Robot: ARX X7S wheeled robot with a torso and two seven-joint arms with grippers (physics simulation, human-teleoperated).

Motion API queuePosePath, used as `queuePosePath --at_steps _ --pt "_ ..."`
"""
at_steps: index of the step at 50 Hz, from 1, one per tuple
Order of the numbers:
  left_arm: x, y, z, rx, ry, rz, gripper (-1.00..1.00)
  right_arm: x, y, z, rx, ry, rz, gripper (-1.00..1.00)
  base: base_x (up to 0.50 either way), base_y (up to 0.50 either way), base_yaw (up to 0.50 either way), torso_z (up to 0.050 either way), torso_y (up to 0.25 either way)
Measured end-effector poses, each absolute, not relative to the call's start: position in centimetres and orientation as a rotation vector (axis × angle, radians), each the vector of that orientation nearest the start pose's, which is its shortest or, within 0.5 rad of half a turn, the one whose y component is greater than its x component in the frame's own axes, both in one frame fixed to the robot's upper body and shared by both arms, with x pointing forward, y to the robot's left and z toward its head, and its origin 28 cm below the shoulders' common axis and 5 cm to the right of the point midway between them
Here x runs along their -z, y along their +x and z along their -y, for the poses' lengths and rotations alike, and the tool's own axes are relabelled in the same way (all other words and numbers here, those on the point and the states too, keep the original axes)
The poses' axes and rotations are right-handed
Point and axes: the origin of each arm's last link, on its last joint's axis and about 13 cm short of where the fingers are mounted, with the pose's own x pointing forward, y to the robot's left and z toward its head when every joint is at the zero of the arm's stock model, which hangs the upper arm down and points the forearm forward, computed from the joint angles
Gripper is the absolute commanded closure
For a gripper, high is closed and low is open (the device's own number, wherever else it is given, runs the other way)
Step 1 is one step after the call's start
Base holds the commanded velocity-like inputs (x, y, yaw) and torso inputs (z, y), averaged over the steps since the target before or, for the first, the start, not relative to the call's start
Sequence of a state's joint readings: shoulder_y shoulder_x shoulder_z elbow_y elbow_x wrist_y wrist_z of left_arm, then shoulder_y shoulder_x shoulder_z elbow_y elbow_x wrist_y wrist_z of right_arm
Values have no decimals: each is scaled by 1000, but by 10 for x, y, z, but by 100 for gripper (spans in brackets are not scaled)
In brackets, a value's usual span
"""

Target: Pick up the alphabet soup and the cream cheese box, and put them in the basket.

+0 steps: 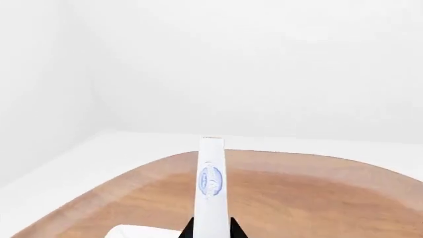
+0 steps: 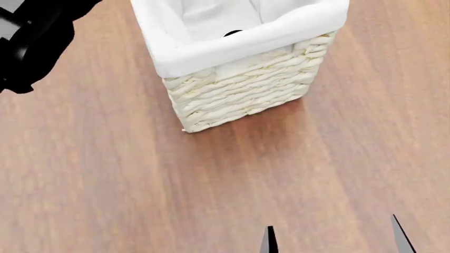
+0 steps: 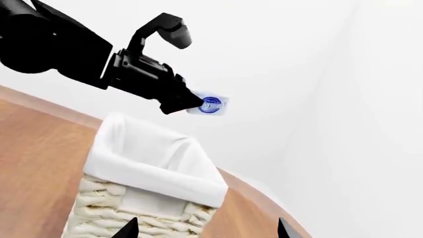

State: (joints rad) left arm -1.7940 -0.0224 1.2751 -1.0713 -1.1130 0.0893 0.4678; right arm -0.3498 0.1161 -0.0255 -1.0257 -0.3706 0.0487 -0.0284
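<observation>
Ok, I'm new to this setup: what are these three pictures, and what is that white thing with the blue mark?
They are simulator renders from three cameras on a two-armed robot. The head view looks down on a wooden table and the basket, cream wicker with a white liner. The two dark points at its lower edge are the right gripper, its fingers apart and empty. The right wrist view looks across at the basket and the left gripper raised above it, holding the cream cheese box by one end. The left wrist view shows that same box edge-on between its own fingers. The soup can is not clearly visible; something dark inside the basket cannot be identified.
</observation>
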Motion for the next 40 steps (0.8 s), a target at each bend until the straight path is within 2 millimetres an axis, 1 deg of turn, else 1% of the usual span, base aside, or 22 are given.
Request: queuePosePath --at_steps 20,30,31,40 --pt "-366 425 -139 851 425 394 100 -166 108 111 12 -433 634 -100 0 0 0 0 1" --pt "-361 427 -143 827 454 385 100 -167 106 110 12 -433 637 -100 0 0 0 2 1" --pt "-361 427 -143 824 455 386 -100 -167 107 110 12 -433 637 -100 0 0 0 0 0" --pt "-367 427 -144 802 411 420 -100 -167 107 110 8 -434 635 -100 0 0 0 0 0"
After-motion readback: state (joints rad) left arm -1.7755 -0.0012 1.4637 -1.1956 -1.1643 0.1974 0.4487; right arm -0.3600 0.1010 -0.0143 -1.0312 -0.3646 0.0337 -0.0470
